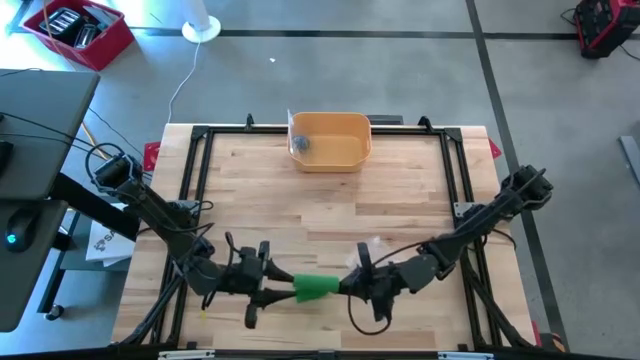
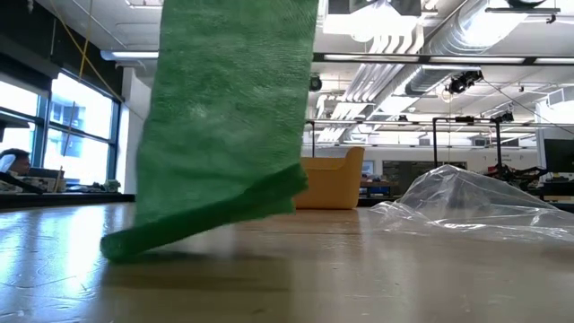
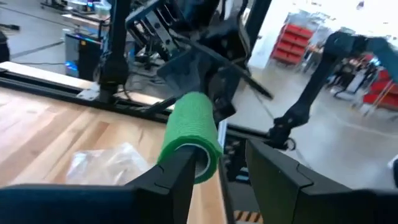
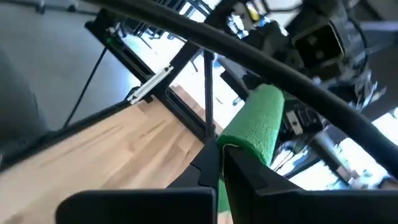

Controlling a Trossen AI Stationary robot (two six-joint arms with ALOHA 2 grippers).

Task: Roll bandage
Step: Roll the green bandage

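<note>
A green bandage roll hangs level above the table near its front edge, between my two grippers. Its loose tail hangs down as a wide strip, and the tail's lower edge hangs just above the wood. My right gripper comes from the table's right and is shut on the roll's right end. My left gripper comes from the left and is open. In the left wrist view the roll's left end stands beside one finger, with a clear gap to the other finger. My left gripper has one finger right beside the roll's left end; I cannot tell whether it touches. My right gripper pinches the rim of the roll's right end between its two shut fingers. The fingers come level from the table's right, along the roll. The roll is lifted clear, with its slack tail just short of the table.
A crumpled clear plastic wrapper lies on the table behind the roll, right of centre. A yellow bin stands at the far edge with a small grey thing in it. A black frame runs around the tabletop.
</note>
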